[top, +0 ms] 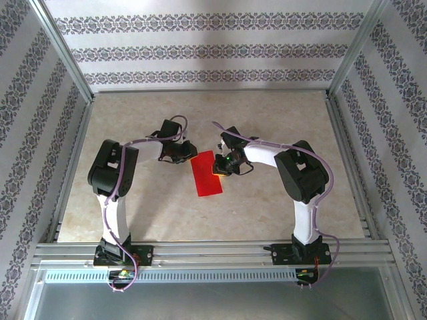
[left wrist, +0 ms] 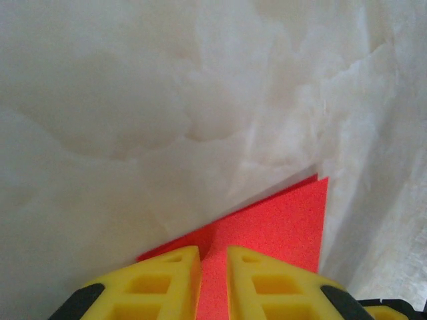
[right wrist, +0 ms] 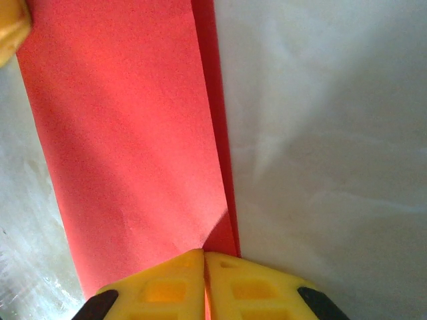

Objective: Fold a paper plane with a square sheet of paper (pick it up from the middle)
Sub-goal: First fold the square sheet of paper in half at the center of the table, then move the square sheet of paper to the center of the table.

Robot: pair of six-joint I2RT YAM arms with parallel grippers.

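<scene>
The square sheet of paper [top: 207,175] is bright red and lies folded into a long rectangle on the table between my two arms. My left gripper [top: 190,152] hangs low over its far left corner. In the left wrist view the yellow fingers [left wrist: 167,280] stand a narrow gap apart, with the red paper [left wrist: 280,220] showing beneath and between them. My right gripper [top: 219,167] is at the paper's far right edge. Its jaws [right wrist: 204,253] are shut on the edge of the sheet [right wrist: 127,133], whose top layer rises slightly there off the lower layer [right wrist: 220,133].
The table [top: 280,220] is pale marble-patterned, framed by aluminium rails [top: 200,252] and patterned walls. A yellow fingertip of the left gripper [right wrist: 10,27] shows at the top left corner of the right wrist view.
</scene>
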